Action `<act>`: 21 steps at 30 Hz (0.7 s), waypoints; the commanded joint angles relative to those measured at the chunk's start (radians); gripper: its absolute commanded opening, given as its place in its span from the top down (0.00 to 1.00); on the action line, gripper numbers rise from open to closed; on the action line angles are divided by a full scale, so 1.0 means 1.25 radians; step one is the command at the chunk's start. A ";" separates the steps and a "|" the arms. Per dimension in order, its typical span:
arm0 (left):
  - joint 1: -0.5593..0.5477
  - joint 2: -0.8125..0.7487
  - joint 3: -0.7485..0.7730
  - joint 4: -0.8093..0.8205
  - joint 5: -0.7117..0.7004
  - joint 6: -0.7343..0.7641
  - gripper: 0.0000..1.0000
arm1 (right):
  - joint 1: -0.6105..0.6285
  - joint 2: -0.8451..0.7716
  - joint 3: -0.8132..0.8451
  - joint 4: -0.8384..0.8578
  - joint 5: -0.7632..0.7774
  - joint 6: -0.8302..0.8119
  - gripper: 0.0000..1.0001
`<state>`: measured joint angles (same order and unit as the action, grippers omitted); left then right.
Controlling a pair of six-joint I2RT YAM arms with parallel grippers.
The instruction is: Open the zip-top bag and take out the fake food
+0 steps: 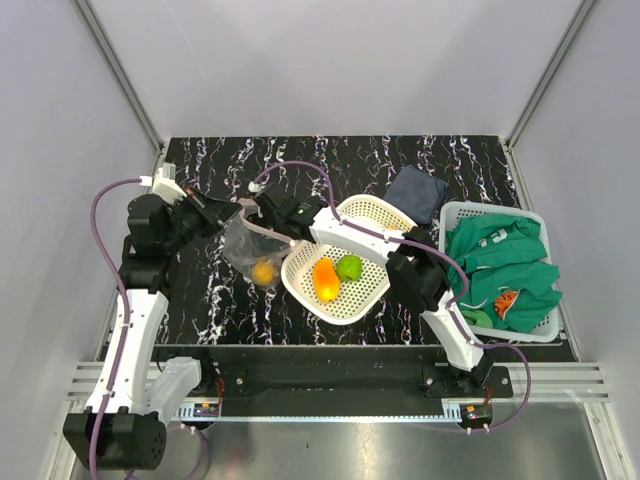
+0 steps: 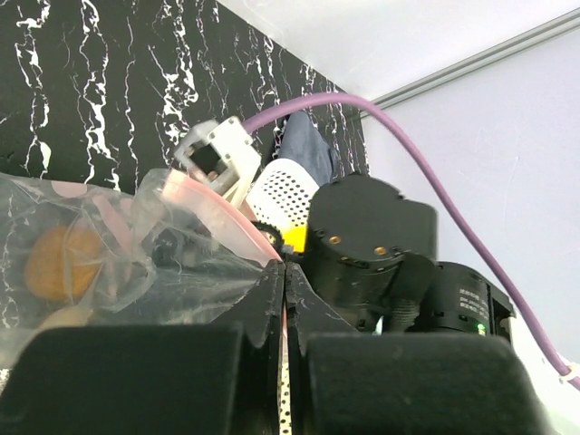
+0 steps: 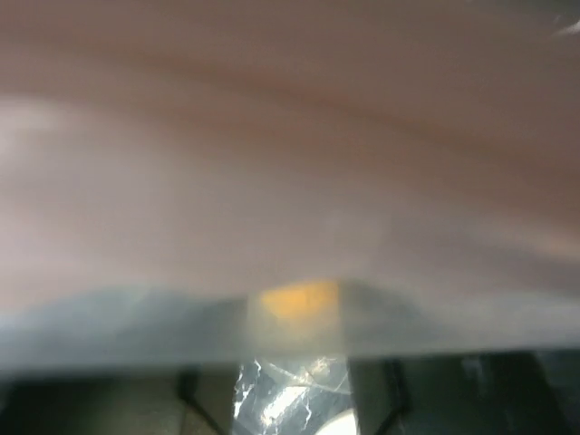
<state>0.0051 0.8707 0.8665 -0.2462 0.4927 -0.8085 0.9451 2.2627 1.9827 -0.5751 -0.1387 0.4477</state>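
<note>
- The left gripper (image 1: 218,214) had its 2 fingers (image 2: 258,299) pressed together on a fold of the bag (image 1: 245,250), close to its pink zip strip (image 2: 210,205).
- The bag hung crumpled from the left gripper, above the black marbled table (image 1: 350,160), just left of the oval basket (image 1: 365,296).
- 1 orange fruit (image 1: 263,272) lay low inside the bag.
- The right gripper (image 1: 250,212) was at the bag's mouth. Its own camera gave mostly blurred pinkish plastic, but its fingers were apart.
- 2 fruits, 1 orange-yellow (image 1: 325,280) and 1 green (image 1: 349,267), lay side by side in the oval basket.
- A dark blue cloth (image 1: 416,192) lay behind that basket, and green clothing (image 1: 500,262) filled a rectangular basket (image 1: 452,212) at the right.
</note>
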 commanded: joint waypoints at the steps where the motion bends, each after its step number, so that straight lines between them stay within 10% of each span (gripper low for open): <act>1: 0.000 -0.014 -0.015 0.046 -0.005 0.018 1.00 | 0.004 0.010 0.031 0.054 0.047 -0.038 0.43; 15: -0.016 -0.025 -0.097 0.080 -0.054 0.030 1.00 | 0.004 0.196 0.183 0.093 0.106 -0.107 0.16; 21: -0.016 -0.040 -0.134 0.080 -0.060 0.041 1.00 | 0.004 0.253 0.236 0.086 0.145 -0.119 0.21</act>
<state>-0.0116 0.8627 0.7109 -0.2142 0.4240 -0.7818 0.9459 2.5481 2.2272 -0.4793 -0.0208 0.3290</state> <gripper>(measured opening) 0.005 0.810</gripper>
